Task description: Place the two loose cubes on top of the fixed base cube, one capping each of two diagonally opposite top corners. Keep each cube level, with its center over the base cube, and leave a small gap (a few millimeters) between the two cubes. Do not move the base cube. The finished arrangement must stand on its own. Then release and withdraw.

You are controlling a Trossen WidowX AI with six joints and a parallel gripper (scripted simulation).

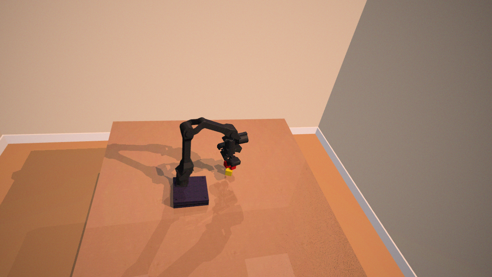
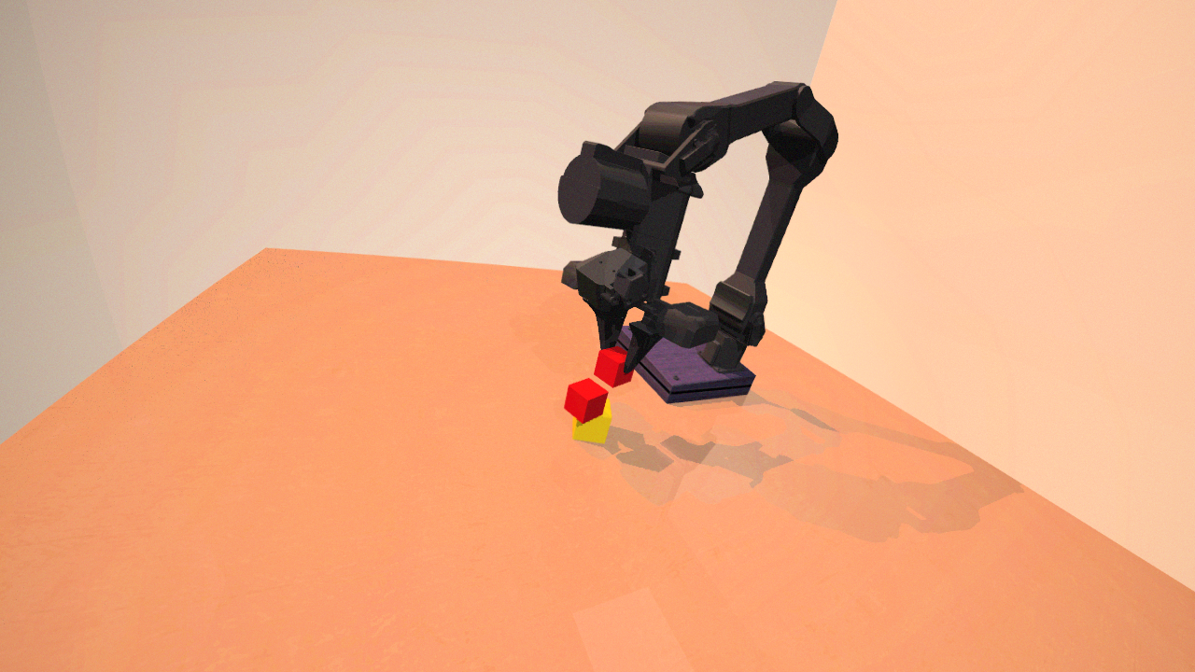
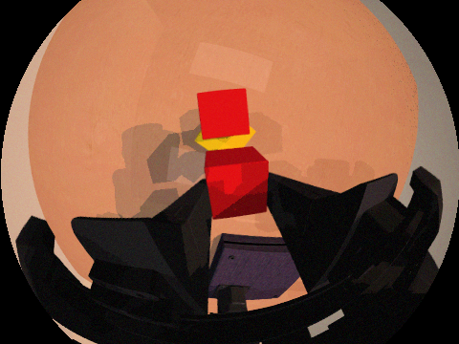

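The yellow base cube (image 1: 228, 172) (image 2: 592, 430) (image 3: 229, 143) stands on the table. One red cube (image 2: 584, 399) (image 3: 224, 114) rests on one top corner of it, overhanging, and looks level. My gripper (image 2: 620, 360) (image 3: 235, 182) points down and is shut on the other red cube (image 2: 612, 368) (image 3: 236, 186), which it holds near the opposite top corner, on the robot-base side. A narrow gap shows between the red cubes in the exterior view. The held cube looks slightly above the base cube; contact cannot be told. In the top view the gripper partly hides both red cubes.
The dark purple robot base plate (image 1: 192, 191) (image 2: 693, 377) (image 3: 253, 269) lies on the table (image 1: 271, 220) (image 2: 334, 501) behind the held cube as seen in the exterior view. The arm arches over from it. Shadows of the arm fall around the cubes.
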